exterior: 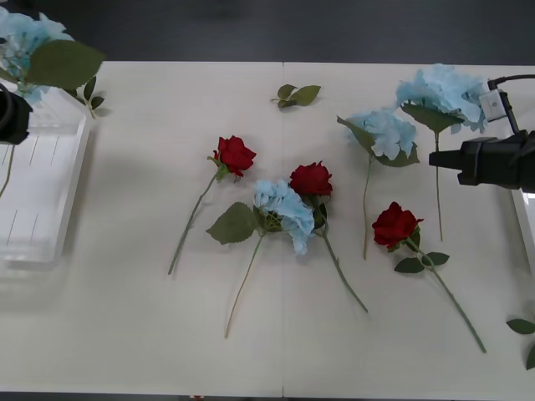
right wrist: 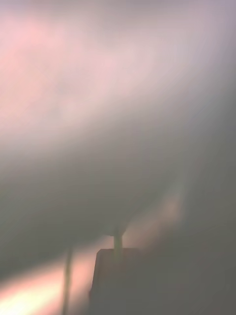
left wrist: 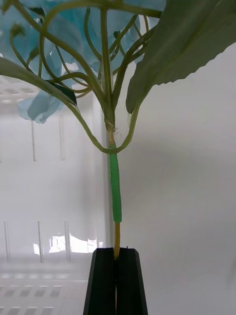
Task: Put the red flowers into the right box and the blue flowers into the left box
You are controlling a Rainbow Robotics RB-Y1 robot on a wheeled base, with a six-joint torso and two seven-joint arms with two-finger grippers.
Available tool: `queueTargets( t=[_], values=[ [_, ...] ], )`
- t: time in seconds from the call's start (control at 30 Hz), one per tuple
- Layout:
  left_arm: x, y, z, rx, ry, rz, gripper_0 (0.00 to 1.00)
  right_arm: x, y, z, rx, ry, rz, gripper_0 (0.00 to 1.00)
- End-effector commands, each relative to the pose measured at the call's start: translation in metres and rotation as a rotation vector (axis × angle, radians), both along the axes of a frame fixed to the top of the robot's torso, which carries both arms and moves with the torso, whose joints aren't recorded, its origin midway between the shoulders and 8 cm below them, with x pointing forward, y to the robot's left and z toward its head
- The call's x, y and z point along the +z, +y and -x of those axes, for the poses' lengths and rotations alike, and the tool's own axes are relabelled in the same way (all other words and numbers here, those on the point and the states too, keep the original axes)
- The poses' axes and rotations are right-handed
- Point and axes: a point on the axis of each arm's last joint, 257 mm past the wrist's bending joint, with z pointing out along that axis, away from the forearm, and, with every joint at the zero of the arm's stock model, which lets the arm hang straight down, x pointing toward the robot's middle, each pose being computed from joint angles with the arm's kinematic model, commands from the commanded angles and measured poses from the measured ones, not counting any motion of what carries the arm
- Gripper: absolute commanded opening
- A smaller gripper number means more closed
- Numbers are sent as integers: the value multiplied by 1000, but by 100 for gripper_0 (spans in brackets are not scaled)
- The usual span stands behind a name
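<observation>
Three red flowers (exterior: 311,179) lie on the table (exterior: 150,317) along with two blue flowers (exterior: 285,207), so we're nowhere near done sorting. Our left gripper (left wrist: 117,256) has its black fingers pinched fully together on the stem of another blue hydrangea (left wrist: 59,34), gripping high on the bare yellowish wire under the green sleeve. In the front view that bloom hangs over the far end of the left box (exterior: 42,192), up at the table's left edge.

Our right gripper (exterior: 443,160) sits over the right side of the table, holding a blue hydrangea (exterior: 439,90) by its stem. Its fingers are shut; its wrist camera is just haze. A sliver of the right box (exterior: 527,225) peeks in at the right edge.

What worries us: the head is big and floppy, so on release it could tip over the rim and land half outside. The broad leaf (exterior: 63,63) might also snag the slotted wall.
</observation>
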Motion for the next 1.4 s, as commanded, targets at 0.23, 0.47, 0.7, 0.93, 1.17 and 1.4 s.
queueTargets(
  t=[0.23,0.47,0.7,0.93,1.17,1.4],
  values=[
    [18,108,-14,-59,-19,-160,0,78,74,7,217,-223,-170,0],
    [-1,140,-16,-94,-17,-138,0,122,139,7,310,-301,-311,0],
    [-38,167,-21,-68,5,-140,0,154,203,15,394,-341,-442,0],
    [-81,163,-28,-67,75,-165,0,167,253,31,458,-354,-548,0],
    [-105,153,-27,-79,116,-156,0,174,282,34,455,-368,-617,0],
    [-110,149,-27,-89,120,-150,67,185,303,31,420,-378,-688,0]
  ],
)
